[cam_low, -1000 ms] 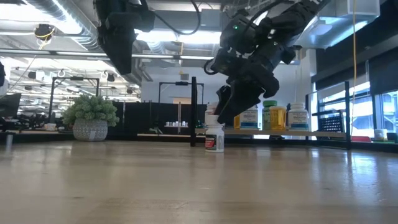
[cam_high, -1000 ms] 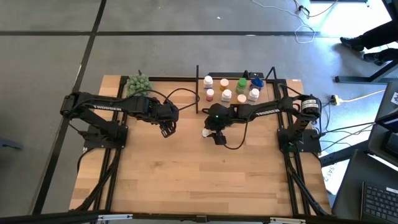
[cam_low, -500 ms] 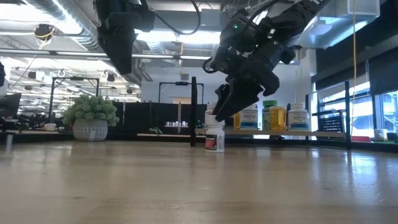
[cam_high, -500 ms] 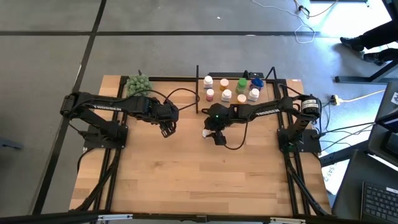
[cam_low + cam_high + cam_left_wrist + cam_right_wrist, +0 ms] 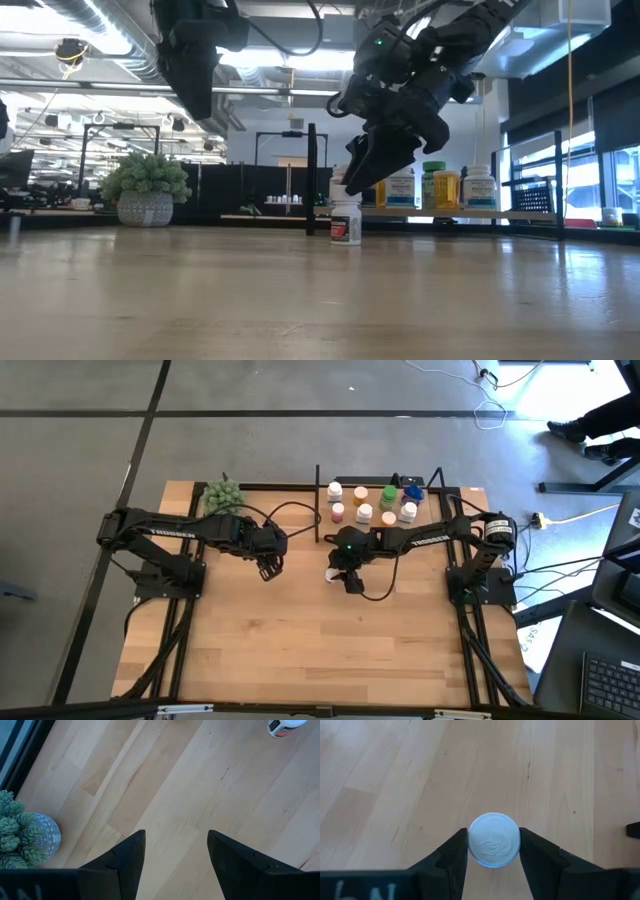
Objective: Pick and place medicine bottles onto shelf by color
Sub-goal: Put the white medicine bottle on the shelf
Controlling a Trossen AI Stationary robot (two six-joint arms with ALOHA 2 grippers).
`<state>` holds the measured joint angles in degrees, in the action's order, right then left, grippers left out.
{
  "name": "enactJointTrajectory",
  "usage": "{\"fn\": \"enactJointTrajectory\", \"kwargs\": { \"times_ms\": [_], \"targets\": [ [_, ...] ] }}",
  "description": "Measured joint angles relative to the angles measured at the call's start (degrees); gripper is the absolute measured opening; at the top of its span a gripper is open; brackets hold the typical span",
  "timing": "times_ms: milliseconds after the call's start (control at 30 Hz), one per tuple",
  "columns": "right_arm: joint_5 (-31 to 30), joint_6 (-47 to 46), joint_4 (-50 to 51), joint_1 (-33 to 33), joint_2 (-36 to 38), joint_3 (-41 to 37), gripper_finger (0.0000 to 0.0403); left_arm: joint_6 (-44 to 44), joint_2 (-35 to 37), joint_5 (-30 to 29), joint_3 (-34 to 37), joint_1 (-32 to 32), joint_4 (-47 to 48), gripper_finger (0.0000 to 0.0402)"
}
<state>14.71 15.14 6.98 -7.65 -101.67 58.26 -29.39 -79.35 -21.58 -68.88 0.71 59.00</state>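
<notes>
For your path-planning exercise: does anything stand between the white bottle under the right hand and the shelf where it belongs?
Nothing visible does. The white bottle stands on bare table between the fingers of the right hand, and only open wood lies between it and the shelf. The left hand waits off to the side.

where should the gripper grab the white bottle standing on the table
By its round white cap, at a slant from above. The bottle stands upright and alone on the table, so the right gripper's fingers can straddle the cap on opposite sides, as they do now.
</notes>
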Motion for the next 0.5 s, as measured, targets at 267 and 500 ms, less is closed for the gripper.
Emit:
{"fn": "enactJointTrajectory", "kwargs": {
  "times_ms": [267,500],
  "targets": [
    [0.01,0.07,0.0,-0.01,0.0,0.0,0.016,0.02,0.0,0.0,0.0,0.01,0.0,0.0208],
    [-0.04,0.09,-0.7,-0.01,0.06,0.0,0.016,0.02,0.0,0.0,0.0,0.0,0.0,0.0208]
  ]
}}
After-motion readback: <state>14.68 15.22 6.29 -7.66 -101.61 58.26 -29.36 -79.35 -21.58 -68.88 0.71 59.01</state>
